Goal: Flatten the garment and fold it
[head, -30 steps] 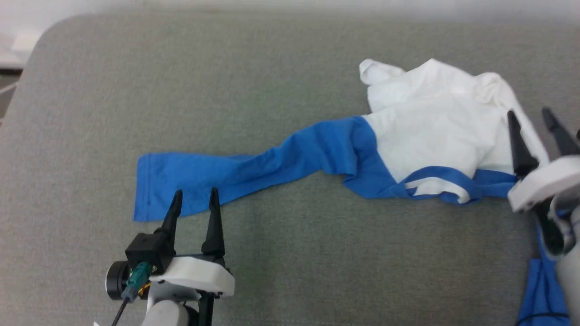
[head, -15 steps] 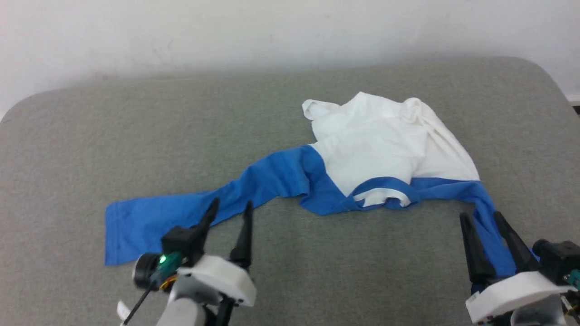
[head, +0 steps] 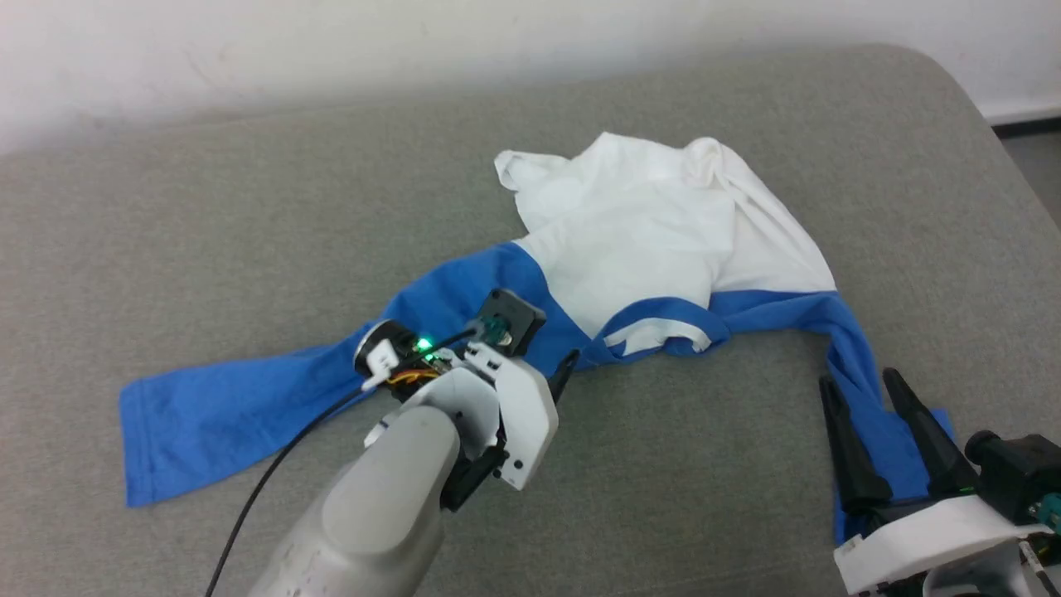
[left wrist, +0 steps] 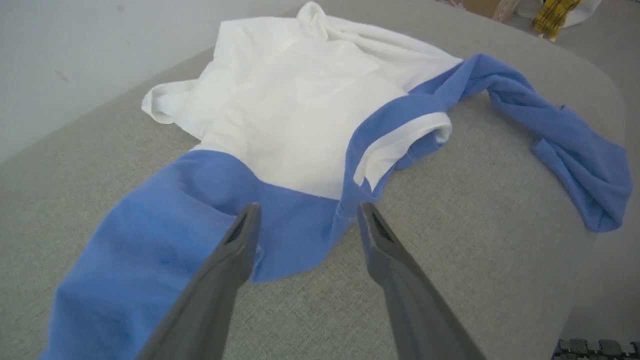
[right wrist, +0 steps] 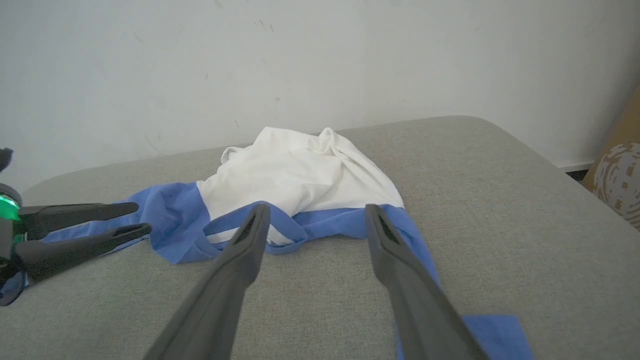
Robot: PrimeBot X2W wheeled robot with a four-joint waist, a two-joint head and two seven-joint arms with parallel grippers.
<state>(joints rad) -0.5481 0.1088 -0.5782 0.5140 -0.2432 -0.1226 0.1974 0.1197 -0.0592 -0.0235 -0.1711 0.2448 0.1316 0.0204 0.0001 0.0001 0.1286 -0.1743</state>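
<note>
The garment [head: 646, 224] lies crumpled on a grey padded surface [head: 249, 207], its white body bunched toward the back. One blue sleeve [head: 207, 414] stretches out to the left, and the other [head: 862, 390] trails to the front right. The blue collar [head: 663, 332] faces me. My left gripper [head: 557, 365] is open and reaches rightward; in the left wrist view [left wrist: 307, 210] its fingers straddle the blue shoulder of the garment [left wrist: 290, 110]. My right gripper [head: 859, 380] stands open over the right sleeve, holding nothing. The right wrist view shows the right gripper [right wrist: 316, 207] aimed at the garment [right wrist: 295, 175], with the left gripper [right wrist: 139, 217] at the left.
A white wall [head: 331, 50] runs behind the surface. The surface's rounded corner [head: 953, 75] is at the back right, with floor beyond. A patterned object [right wrist: 620, 185] sits off the right edge in the right wrist view.
The head camera has turned, shifting the whole picture. My left arm has swung from near the left sleeve's cuff rightward to the blue shoulder by the collar. Both grippers have stayed open.
</note>
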